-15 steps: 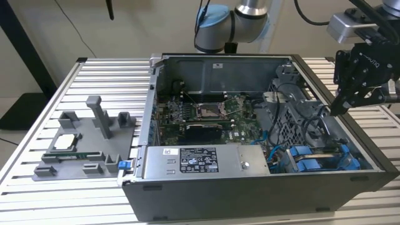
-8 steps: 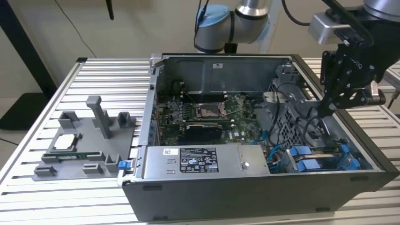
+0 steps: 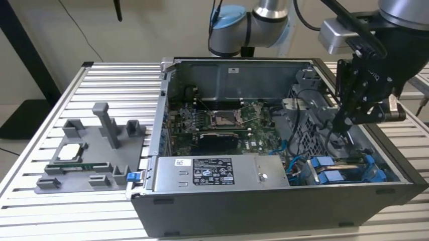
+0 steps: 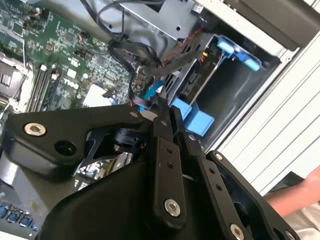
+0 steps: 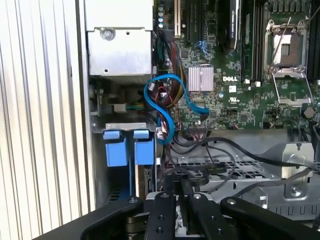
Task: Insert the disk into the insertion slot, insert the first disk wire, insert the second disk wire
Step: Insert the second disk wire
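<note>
Slatted aluminium table, plain beige wall behind, dark post at exterior view's left.

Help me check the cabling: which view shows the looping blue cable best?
The first wrist view: the blue cable loops in full beside the motherboard. The second wrist view shows a short stretch above the tool; the exterior view shows thin bits.

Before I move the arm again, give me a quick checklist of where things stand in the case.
1. Disk carrier in insertion slot: ok, its blue tabs sit at the bay mouth.
2. Gripper inside the case, near the bay: ok.
3. Blue cable plugged into the disk: cannot tell.
4. Wire in gripper: cannot tell.
5. Workspace free of people: not ok, an arm lies beside the case.
</note>
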`<state>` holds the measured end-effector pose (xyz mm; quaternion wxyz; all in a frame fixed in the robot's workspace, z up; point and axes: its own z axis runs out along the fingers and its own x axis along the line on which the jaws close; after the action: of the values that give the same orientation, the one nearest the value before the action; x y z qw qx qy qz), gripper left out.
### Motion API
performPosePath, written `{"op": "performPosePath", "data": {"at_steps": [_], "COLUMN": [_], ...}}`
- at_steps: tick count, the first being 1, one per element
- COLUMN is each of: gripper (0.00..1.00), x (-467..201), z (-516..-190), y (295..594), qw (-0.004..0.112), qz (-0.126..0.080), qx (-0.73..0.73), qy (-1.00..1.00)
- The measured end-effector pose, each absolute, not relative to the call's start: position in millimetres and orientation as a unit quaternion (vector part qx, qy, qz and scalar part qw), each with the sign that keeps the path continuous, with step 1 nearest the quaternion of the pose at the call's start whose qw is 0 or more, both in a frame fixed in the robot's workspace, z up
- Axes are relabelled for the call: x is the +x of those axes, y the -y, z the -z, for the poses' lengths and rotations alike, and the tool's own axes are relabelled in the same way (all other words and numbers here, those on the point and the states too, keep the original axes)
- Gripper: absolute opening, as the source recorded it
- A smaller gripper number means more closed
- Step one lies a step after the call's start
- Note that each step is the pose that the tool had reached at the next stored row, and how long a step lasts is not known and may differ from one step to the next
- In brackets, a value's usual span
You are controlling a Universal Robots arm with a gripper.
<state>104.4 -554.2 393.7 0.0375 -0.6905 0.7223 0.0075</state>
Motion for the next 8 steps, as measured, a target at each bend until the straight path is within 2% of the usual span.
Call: {"op": "performPosePath", "data": {"at_steps": [4,8], "gripper": [0.00,0.00], "x": [97.8,91.7], "z": [-393.6,-392.9], "y": [564.0,567.5], "qw": [0.044,0.063], "qz": [-0.001,0.017], "qx": [-0.691,-0.690], "qy": [-0.722,-0.720]}}
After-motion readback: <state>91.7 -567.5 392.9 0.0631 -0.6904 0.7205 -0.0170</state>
